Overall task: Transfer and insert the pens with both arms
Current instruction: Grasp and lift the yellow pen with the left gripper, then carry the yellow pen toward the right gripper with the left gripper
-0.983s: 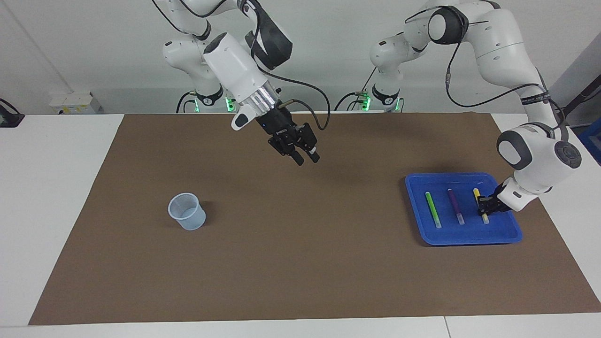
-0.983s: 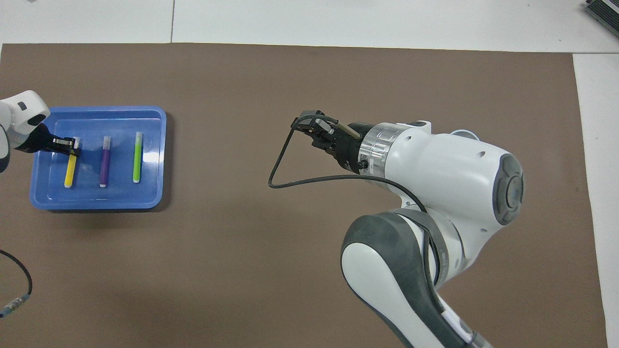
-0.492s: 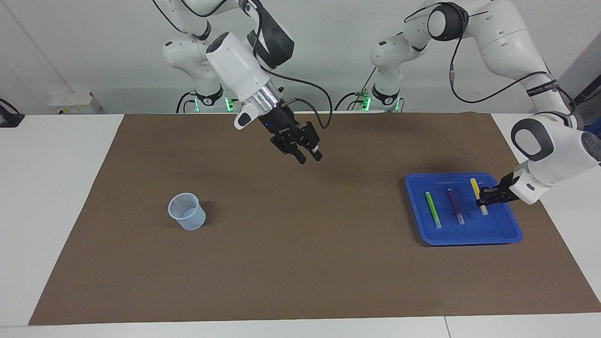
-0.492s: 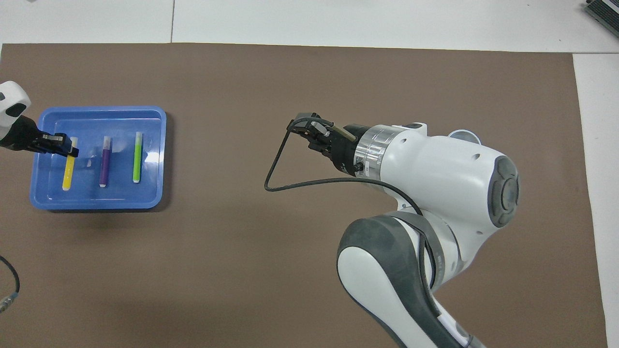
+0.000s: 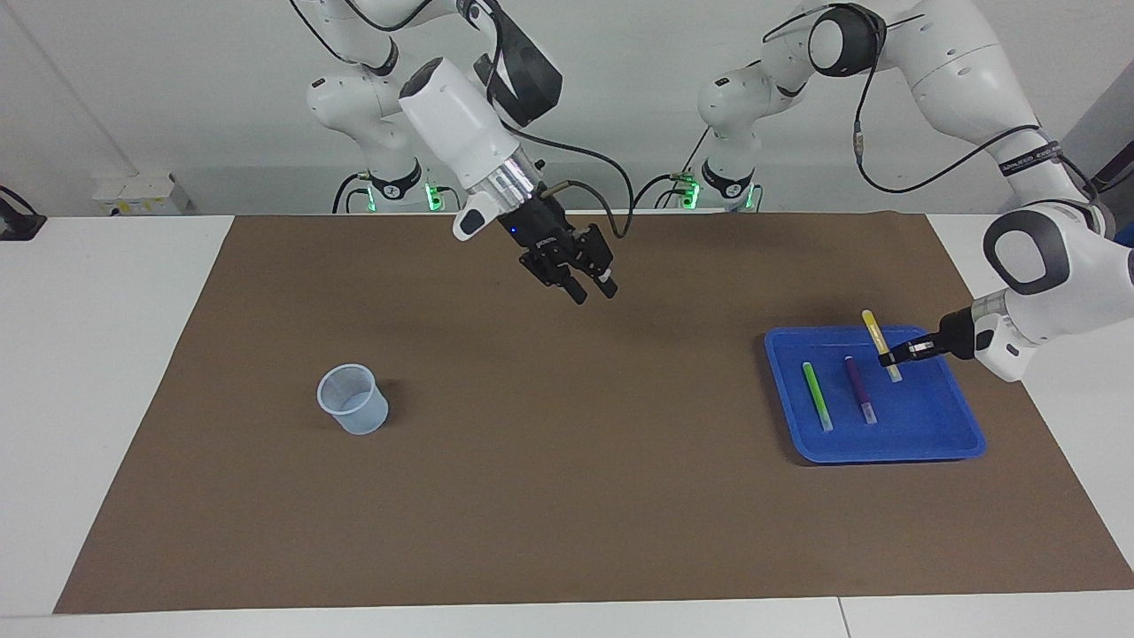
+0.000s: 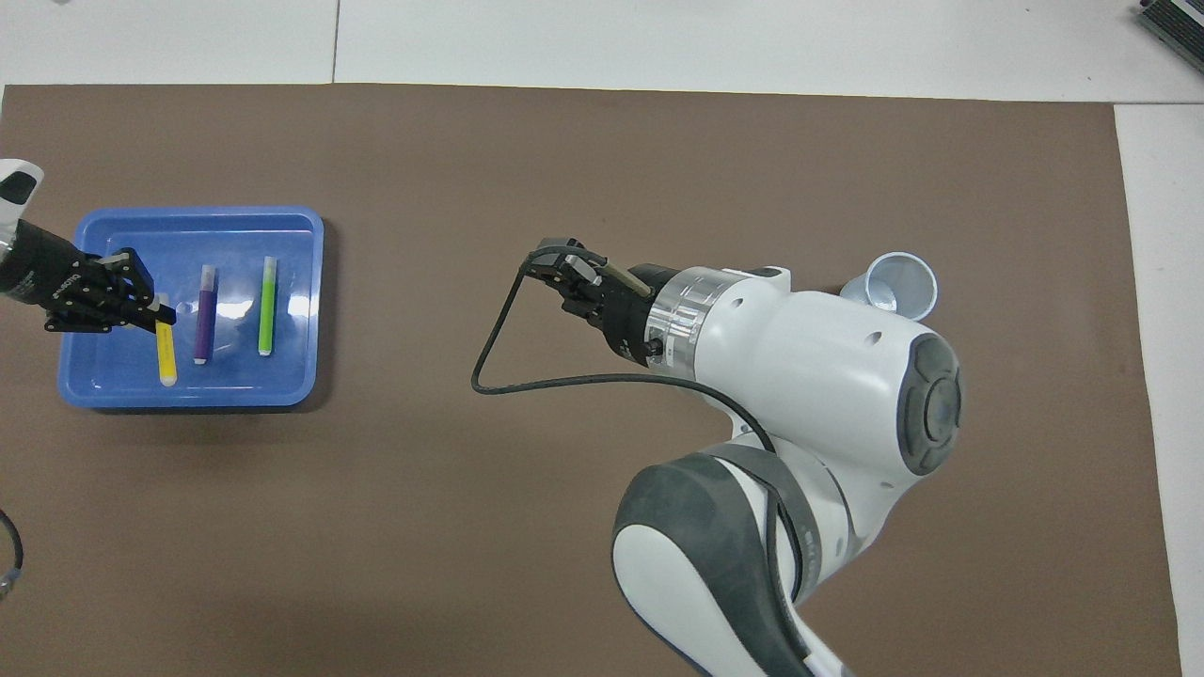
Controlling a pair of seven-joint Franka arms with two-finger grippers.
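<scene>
My left gripper (image 5: 890,357) (image 6: 158,318) is shut on the yellow pen (image 5: 873,328) (image 6: 166,362), which hangs tilted just above the blue tray (image 5: 886,447) (image 6: 188,387). The purple pen (image 5: 859,390) (image 6: 202,315) and the green pen (image 5: 817,395) (image 6: 267,306) lie side by side in the tray. My right gripper (image 5: 594,293) (image 6: 557,268) is open and holds nothing, raised over the middle of the brown mat. A clear plastic cup (image 5: 353,399) (image 6: 901,282) stands upright on the mat toward the right arm's end.
The brown mat (image 5: 567,514) covers most of the white table. My two white arms with green-lit bases (image 5: 390,182) (image 5: 728,182) stand at the robots' edge. A cable hangs from the left arm.
My left gripper has lifted the yellow pen off the tray floor and tilted it. The right gripper has drifted a little toward the left arm's end.
</scene>
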